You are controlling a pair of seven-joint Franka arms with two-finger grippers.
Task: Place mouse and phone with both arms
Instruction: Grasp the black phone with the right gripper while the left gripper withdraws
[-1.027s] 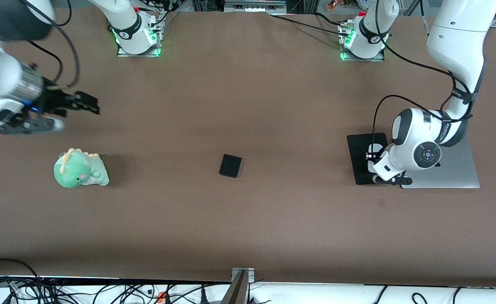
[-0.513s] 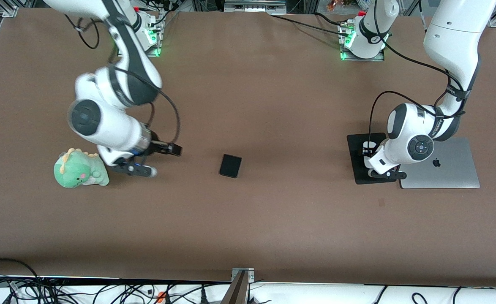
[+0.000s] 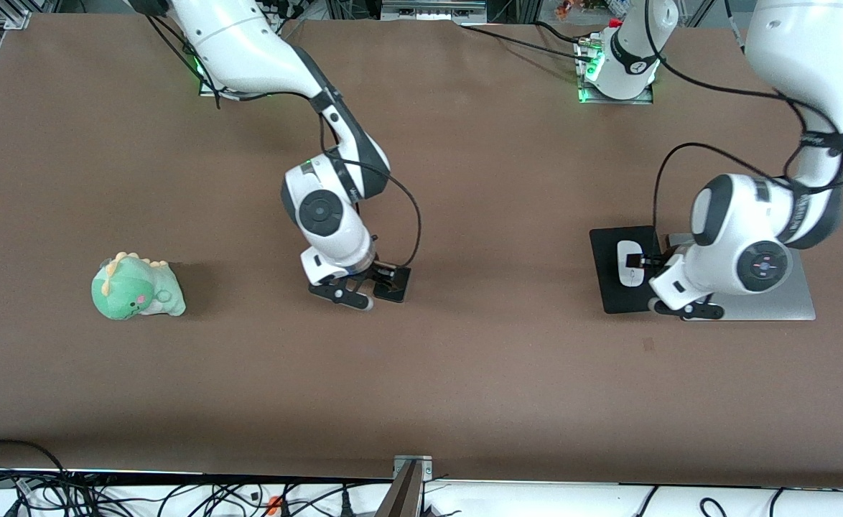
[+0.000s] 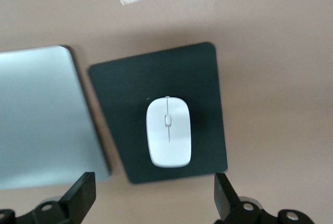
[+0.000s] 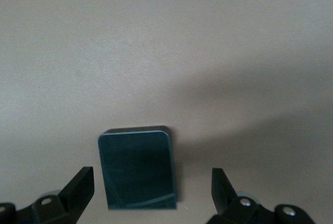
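Already the mouse (image 3: 627,263) lies on the black mouse pad (image 3: 608,287), apart from any finger, with the silver laptop (image 3: 788,301) just beside the pad toward the left arm's end of the table (image 3: 464,373). The left gripper (image 3: 644,262) hangs over the mouse and pad; in the left wrist view its fingers (image 4: 80,195) stand wide apart and hold nothing, the mouse (image 4: 168,131) and pad (image 4: 203,78) showing between them. By my reading the mouse half of the task is finished, and this arm only needs to lift clear.

The phone (image 3: 395,281) lies flat on the bare table near its middle, well apart from the green dinosaur plush (image 3: 136,287) toward the right arm's end. The right gripper (image 3: 377,281) is low over the phone; the right wrist view shows its fingers (image 5: 78,185) spread wide and empty, the phone (image 5: 138,168) sitting between them but closer to one finger than the other.

So the step in hand looks like the approach to grasp the phone. The next move calls for centring the gripper over the slab, descending until the fingers straddle its thin edges, then closing. A flat, low slab leaves little edge to grip, so a shallow descent could let it slip.
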